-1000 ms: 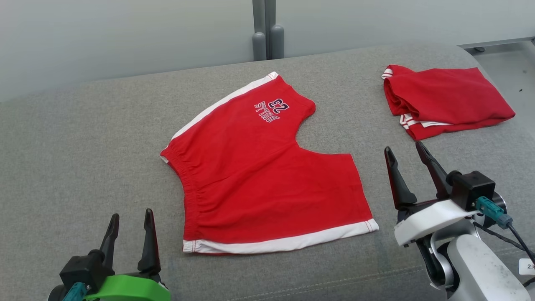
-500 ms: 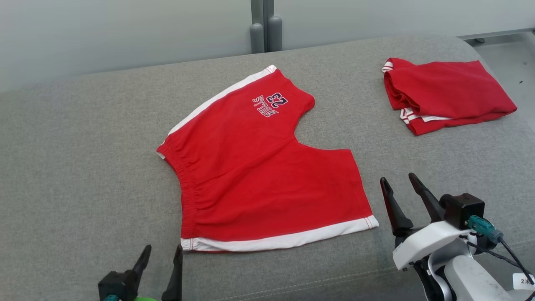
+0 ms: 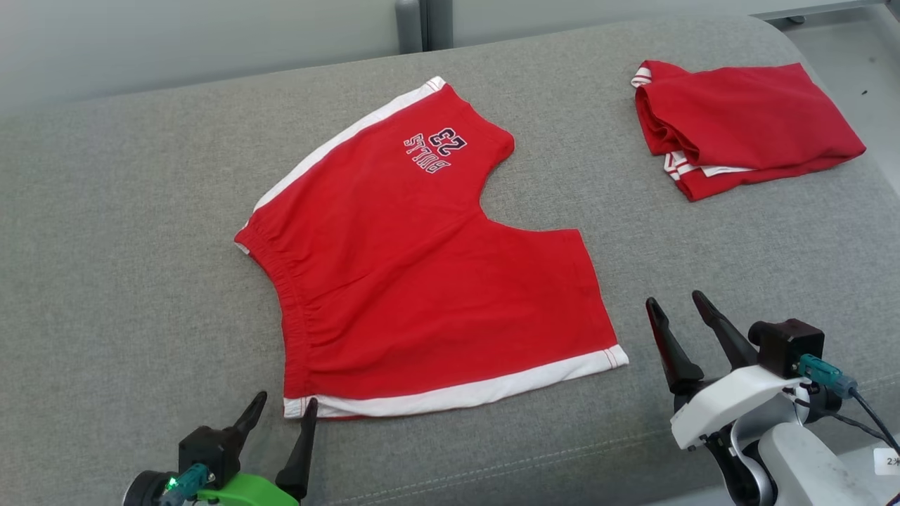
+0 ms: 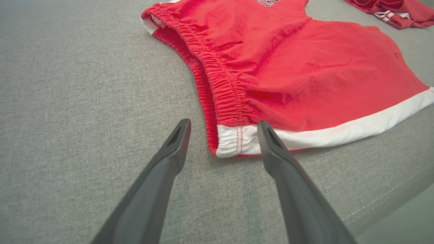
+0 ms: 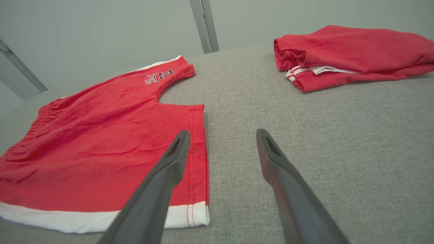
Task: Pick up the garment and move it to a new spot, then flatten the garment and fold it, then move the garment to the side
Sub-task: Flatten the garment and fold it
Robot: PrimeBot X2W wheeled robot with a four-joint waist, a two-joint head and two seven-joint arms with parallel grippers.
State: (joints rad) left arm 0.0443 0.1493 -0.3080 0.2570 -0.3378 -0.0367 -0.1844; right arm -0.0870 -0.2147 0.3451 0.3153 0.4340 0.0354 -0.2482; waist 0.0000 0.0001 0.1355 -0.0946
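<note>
I have the shorts (image 3: 422,281) lying flat near the middle of the grey counter (image 3: 126,246). Their waistband faces my left. The near leg runs left to right along the front edge and its hem faces right. The other leg angles away towards the wall, its print upside down to me, so the long axis runs from the near-left corner to the far leg. The white stripe on the near side lies close to the front seam, leaving just a narrow strip of room there. To the left is a wide bare stretch of fabric. To the right a bare band separates the shorts from a folded red garment (image 3: 738,119), which sits near the counter's right edge.

My left fingers (image 3: 304,439) are spread and hold nothing, with the near-left corner of the shorts between their tips; I cannot tell whether they touch it. My right fingers (image 3: 671,341) are also spread and empty, just beside the near leg's hem
</note>
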